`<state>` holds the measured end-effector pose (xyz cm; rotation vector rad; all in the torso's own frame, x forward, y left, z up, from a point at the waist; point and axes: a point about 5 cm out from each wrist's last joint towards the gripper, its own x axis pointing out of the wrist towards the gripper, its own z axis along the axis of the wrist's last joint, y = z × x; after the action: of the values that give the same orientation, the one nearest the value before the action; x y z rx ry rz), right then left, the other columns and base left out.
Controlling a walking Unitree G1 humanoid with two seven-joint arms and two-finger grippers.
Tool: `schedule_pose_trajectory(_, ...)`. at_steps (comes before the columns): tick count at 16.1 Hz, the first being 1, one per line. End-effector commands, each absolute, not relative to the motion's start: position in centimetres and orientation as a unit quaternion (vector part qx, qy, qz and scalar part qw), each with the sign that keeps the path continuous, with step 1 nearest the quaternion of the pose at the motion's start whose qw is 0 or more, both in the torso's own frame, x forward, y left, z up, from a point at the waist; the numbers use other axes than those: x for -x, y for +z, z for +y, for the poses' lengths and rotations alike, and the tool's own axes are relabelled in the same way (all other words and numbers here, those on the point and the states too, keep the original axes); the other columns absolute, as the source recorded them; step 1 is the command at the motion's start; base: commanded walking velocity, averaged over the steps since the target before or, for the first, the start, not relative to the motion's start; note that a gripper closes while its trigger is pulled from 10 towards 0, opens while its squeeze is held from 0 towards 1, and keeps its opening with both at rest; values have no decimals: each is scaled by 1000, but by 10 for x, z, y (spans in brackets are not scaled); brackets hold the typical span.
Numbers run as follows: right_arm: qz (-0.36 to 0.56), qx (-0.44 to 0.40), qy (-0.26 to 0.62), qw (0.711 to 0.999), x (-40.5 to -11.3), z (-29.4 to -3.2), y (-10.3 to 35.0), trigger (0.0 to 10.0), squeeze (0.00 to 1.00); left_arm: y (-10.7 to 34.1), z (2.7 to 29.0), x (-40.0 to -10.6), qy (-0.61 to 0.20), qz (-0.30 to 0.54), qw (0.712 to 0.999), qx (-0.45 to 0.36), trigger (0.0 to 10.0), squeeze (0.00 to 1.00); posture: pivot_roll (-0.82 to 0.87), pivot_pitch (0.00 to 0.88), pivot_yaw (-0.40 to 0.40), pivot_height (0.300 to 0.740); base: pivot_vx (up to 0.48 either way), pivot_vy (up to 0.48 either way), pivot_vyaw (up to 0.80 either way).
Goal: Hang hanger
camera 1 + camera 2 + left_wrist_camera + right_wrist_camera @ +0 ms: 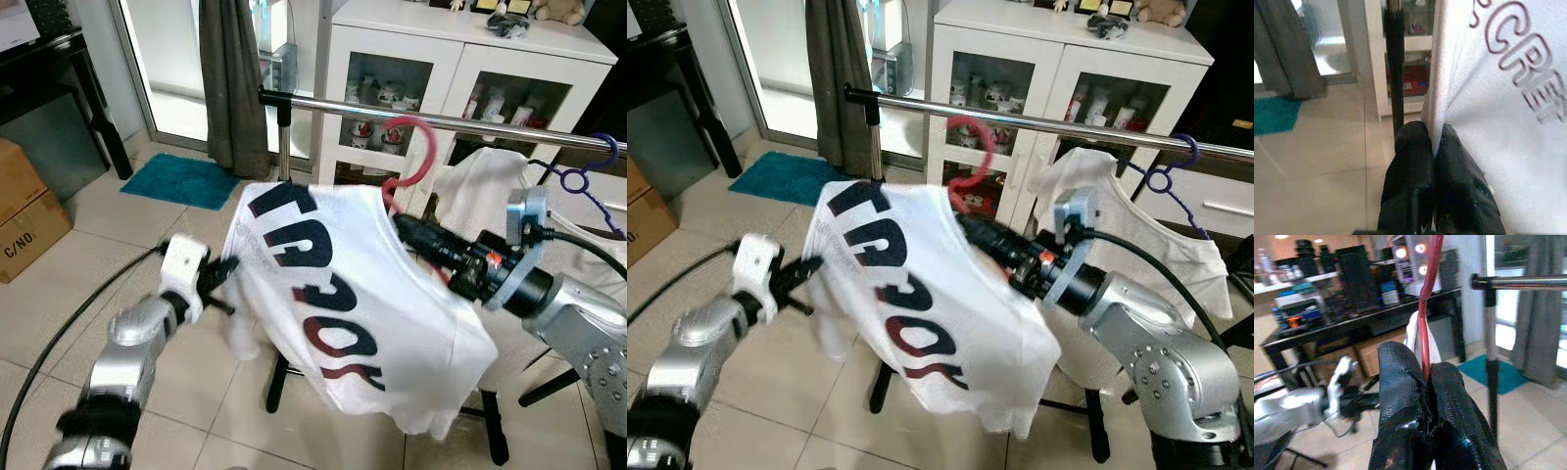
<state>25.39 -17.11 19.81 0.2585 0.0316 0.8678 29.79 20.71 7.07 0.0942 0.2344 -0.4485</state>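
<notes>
Right now your right gripper [1426, 377] is pinched on the red hanger [416, 157] just below its hook, which sits near the chrome rail [431, 119] without being over it. Your left gripper [1436, 147] is clamped on the hem of the white T-shirt [333, 294] draped from that hanger. A purple hanger [588, 176] with another white garment [1117, 211] already occupies the rail to your right, and the rack's black upright [1396, 73] stands just beside the shirt edge.
</notes>
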Motion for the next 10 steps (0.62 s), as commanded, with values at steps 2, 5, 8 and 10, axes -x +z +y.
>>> schedule_pose_trajectory(2,-37,-125,380,916,-259,-178,214,10000,0,64,198,-290,-227,124,965,-39,0,0,-73,0,-14,740,0,0,0)
schedule_pose_trajectory(5,-50,-135,362,921,-261,-176,215,10000,0,55,195,-284,-222,136,965,-40,0,0,-74,0,-14,740,0,0,0)
schedule_pose_trajectory(8,-74,-145,316,935,-268,-180,219,10000,0,48,194,-280,-224,157,959,-68,0,0,-75,0,-6,740,0,0,0)
schedule_pose_trajectory(10,-89,-147,267,948,-276,-191,223,10000,0,43,197,-277,-223,169,956,-85,0,0,-75,0,-6,740,0,0,0)
